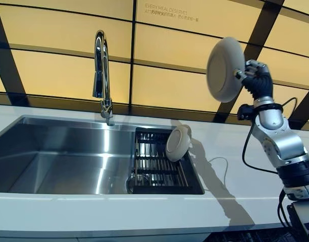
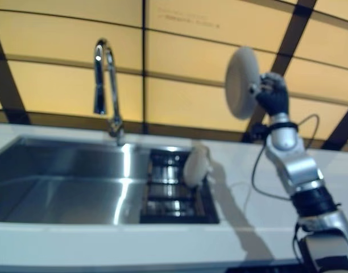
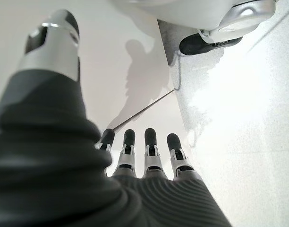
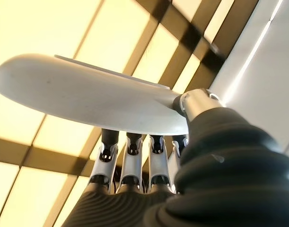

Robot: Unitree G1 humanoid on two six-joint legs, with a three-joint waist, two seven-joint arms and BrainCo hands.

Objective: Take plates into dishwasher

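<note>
Left eye view first: I take the sink (image 1: 53, 156) as my landmark. My right hand (image 1: 255, 78) is raised high, well above and to the right of the sink, in front of the yellow panelled wall (image 1: 58, 60). It holds a pale round plate (image 1: 225, 69) nearly on edge, gripped at its right rim. A second plate (image 1: 178, 142) stands tilted in the dark rack (image 1: 157, 166) that fills the right end of the sink, leaning at the rack's right side. The tap (image 1: 101, 75) rises from the back edge of the sink, near its middle. White counter (image 1: 230, 186) runs around the sink on all sides I can see.

Right eye view: the same arrangement, with the held plate up right of the tap and the other plate in the rack at the sink's right end.

Left wrist view: my left hand (image 3: 144, 161) shows nothing of the sink. Its fingers (image 3: 151, 142) are straight, side by side and slightly apart, with the thumb off to one side, and they hold nothing. Past them I see pale floor.

Right wrist view: the fingers (image 4: 130, 156) of my right hand lie in a row against one face of the held plate, with the thumb pressing its rim from the other side, so the plate is pinched between them. The yellow wall shows behind it.
</note>
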